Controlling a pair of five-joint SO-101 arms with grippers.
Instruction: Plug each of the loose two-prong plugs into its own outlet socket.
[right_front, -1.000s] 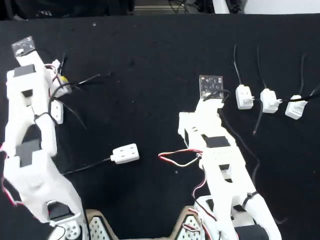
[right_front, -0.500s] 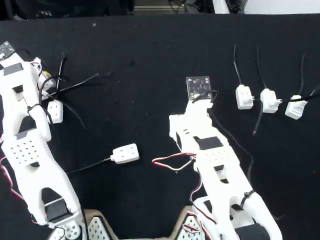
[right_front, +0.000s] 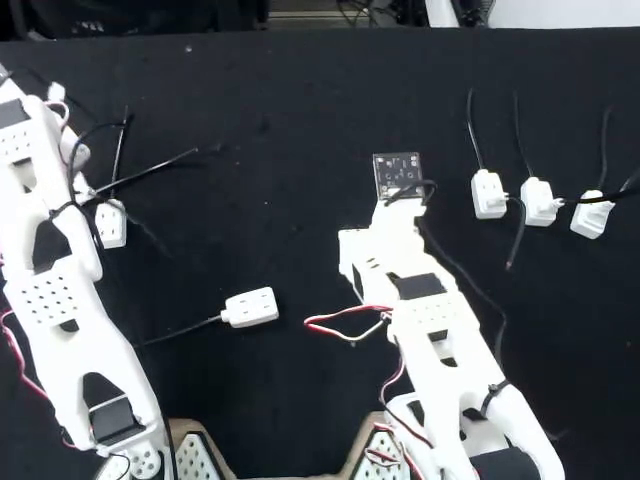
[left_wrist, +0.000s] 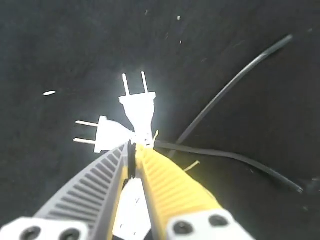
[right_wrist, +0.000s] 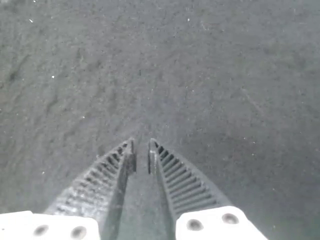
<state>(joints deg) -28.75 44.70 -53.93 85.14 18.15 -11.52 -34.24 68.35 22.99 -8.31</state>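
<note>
My left gripper (left_wrist: 134, 146) is shut on the tail of a white two-prong plug (left_wrist: 138, 106) whose prongs point away from the camera. A second white plug (left_wrist: 102, 135) lies against it, prongs sideways; whether it is also pinched I cannot tell. Their black cords (left_wrist: 235, 80) trail off over the black cloth. In the high view the left arm (right_front: 40, 200) stretches to the far-left edge, with the cords (right_front: 140, 170) lying beside it. A white outlet strip (right_front: 250, 306) lies at centre-left. My right gripper (right_wrist: 141, 150) is shut on nothing, low over bare cloth.
A small white socket block (right_front: 111, 224) lies beside the left arm. Three white sockets (right_front: 488, 193), (right_front: 538, 202), (right_front: 590, 216) with plugs and black cords sit in a row at the right. The right arm (right_front: 420, 300) stands mid-table. Black cloth (right_front: 290, 120) covers the table.
The left arm has swung toward the far-left corner. The right arm shifted slightly left a second ago and has since stayed still.
</note>
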